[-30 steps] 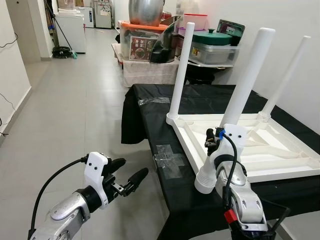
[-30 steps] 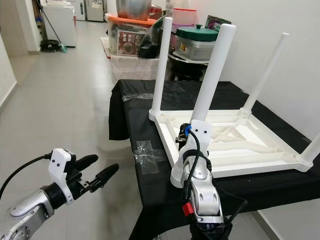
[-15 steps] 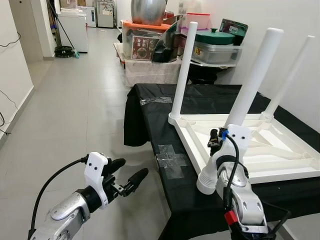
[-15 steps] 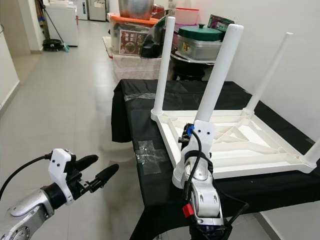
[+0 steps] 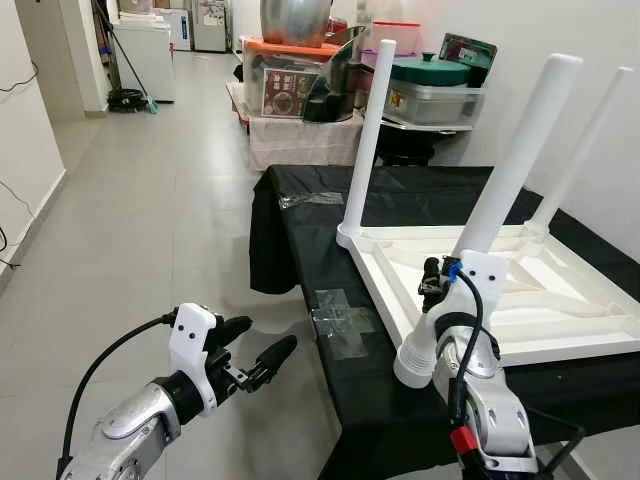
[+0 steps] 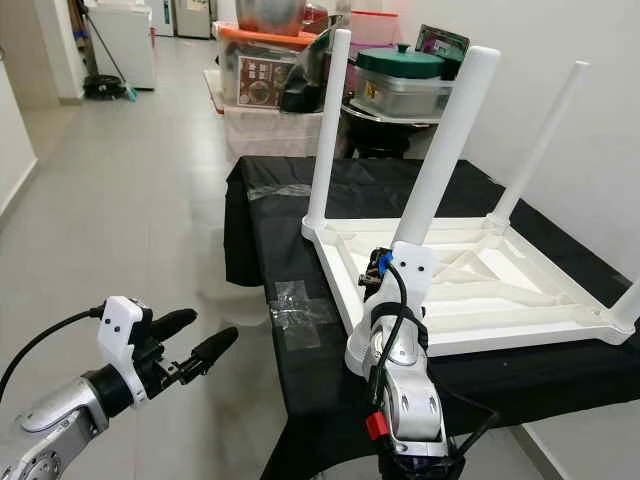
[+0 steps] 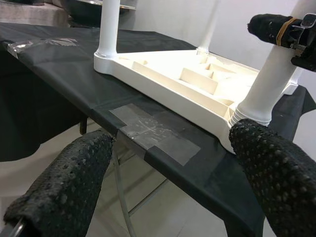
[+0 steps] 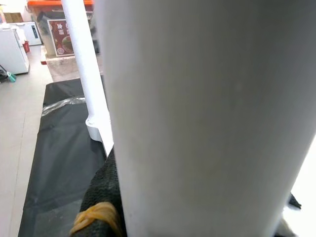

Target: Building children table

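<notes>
Left eye view: upturned white table (image 5: 560, 310) at right of frame on black cloth (image 5: 330, 225), near leg (image 5: 500, 205) running from lower centre-right up to upper right, long axis tilted rightward, socket end low at table's near corner. Right gripper (image 5: 432, 282) clamped round that leg low on its shaft, directly behind the wrist, lower right. Left gripper (image 5: 258, 352) at lower left over floor, fingers spread and empty, well apart from table; right arm clearly nearer. Right eye view: same layout, far-left leg (image 6: 328, 130) upright at centre, rear leg (image 6: 535, 150) at upper right. Left wrist view: clear tape (image 7: 158, 136) on cloth at centre, leg base at right beyond open fingertips (image 7: 276, 173). Right wrist view: gripped leg across right of frame, black finger (image 8: 101, 197) pressed against it at lower left. Judged: next move turns on leg's tilt about its socket.
</notes>
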### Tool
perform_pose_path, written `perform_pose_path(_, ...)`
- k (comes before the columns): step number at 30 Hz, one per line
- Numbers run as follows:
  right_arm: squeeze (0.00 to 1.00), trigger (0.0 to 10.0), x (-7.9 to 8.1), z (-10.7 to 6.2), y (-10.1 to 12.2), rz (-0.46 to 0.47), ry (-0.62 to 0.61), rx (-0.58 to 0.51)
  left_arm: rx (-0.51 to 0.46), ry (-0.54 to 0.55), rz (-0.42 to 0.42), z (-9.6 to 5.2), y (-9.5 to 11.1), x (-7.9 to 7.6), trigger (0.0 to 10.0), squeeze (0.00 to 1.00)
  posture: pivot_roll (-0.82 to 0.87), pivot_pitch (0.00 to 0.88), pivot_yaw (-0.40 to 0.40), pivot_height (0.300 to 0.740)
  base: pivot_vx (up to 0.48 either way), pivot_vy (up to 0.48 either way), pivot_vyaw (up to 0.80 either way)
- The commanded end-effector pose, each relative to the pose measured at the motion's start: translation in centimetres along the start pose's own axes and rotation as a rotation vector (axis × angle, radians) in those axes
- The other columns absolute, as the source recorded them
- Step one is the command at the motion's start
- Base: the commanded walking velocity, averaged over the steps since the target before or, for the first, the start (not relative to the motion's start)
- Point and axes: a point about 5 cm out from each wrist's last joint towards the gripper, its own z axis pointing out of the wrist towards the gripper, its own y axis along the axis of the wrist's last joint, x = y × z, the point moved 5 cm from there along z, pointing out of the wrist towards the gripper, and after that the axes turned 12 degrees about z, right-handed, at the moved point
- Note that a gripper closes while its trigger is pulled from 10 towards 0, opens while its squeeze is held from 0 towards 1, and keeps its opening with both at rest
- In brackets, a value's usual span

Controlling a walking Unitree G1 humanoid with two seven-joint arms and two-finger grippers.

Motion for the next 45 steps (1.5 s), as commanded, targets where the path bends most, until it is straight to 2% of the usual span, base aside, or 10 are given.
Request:
perform_pose_path(1,0.0,10.0,-2.8,0.1,-2.3,-0.036,-0.097,0.086,0.01,-0.007,-0.008,0.2,-0.4,-0.1,10.0,0.0,0.05,0.0,-0.067,0.74,0.0,0.0,0.0)
perform_pose_path(5,0.0,10.0,-2.4,0.1,-1.3,-0.037,-0.073,0.044,0.011,-0.008,-0.006,0.2,-0.4,0.0,10.0,0.0,0.04,0.0,-0.066,0.74,0.0,0.0,0.0)
perform_pose_path(13,0.0,10.0,-2.1,0.2,-0.7,-0.035,-0.052,0.027,0.006,-0.015,-0.008,0.5,-0.4,0.0,10.0,0.0,0.04,0.0,-0.064,0.74,0.0,0.0,0.0)
perform_pose_path(28,0.0,10.0,-1.6,0.3,-1.8,-0.032,-0.009,0.099,0.007,-0.021,-0.007,0.5,-0.5,-0.2,10.0,0.0,0.04,0.0,-0.07,0.74,0.0,0.0,0.0)
perform_pose_path(45,0.0,10.0,-1.3,0.3,-1.7,-0.029,0.004,0.111,0.009,-0.022,-0.008,0.5,-0.6,-0.1,10.0,0.0,0.04,0.0,-0.069,0.74,0.0,0.0,0.0)
